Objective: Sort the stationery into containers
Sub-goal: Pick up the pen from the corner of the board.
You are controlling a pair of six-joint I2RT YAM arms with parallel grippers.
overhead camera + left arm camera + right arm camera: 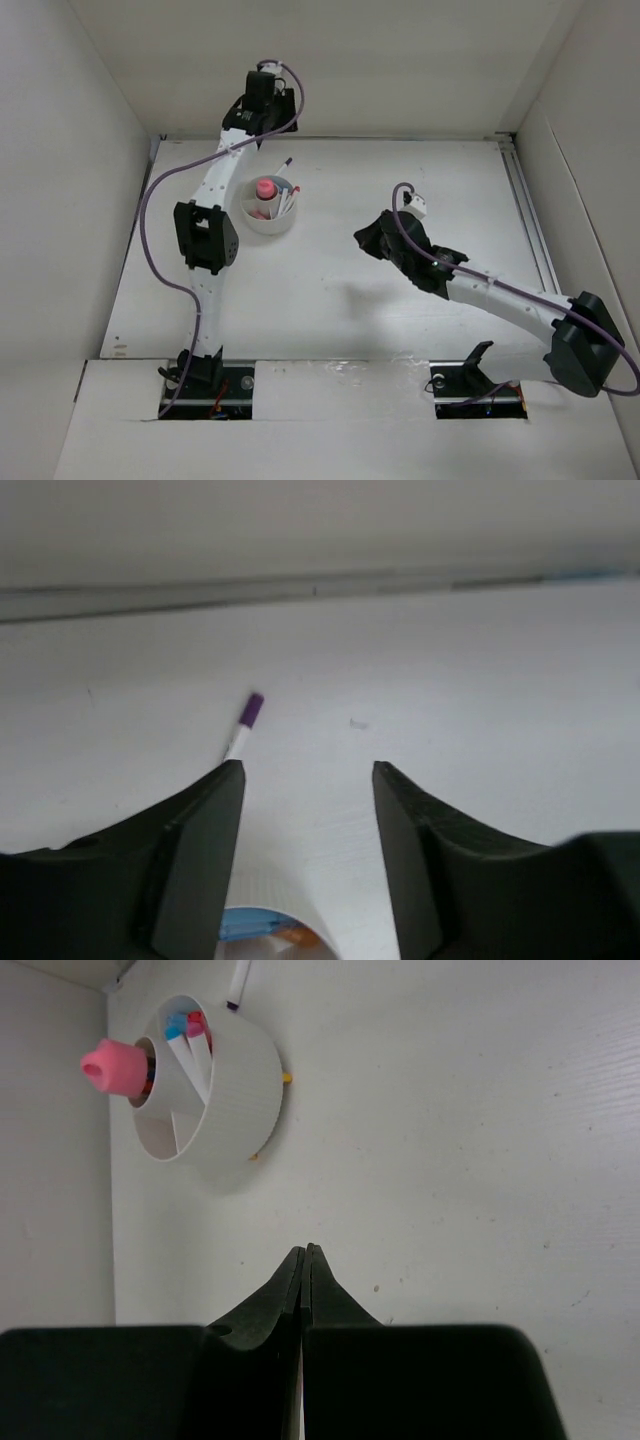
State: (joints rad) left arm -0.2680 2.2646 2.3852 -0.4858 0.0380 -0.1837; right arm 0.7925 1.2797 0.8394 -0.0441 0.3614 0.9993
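The container, a low round white cup (270, 218) with inner dividers, stands left of the table's middle. It holds a pink cylinder (115, 1068) and pens with blue and red caps (185, 1028). A white pen with a purple cap (247, 716) shows just beyond the cup's far rim (290, 905); whether it leans on the cup I cannot tell. My left gripper (308, 768) hangs open above that rim, with nothing between its fingers. My right gripper (305, 1250) is shut and empty over bare table, right of the cup (225, 1090).
White walls enclose the table on the left, far and right sides, and the left wrist (260, 95) is up near the far wall. Two tiny orange bits (287, 1077) stick out by the cup's side. The right arm (500, 295) stretches across the right half.
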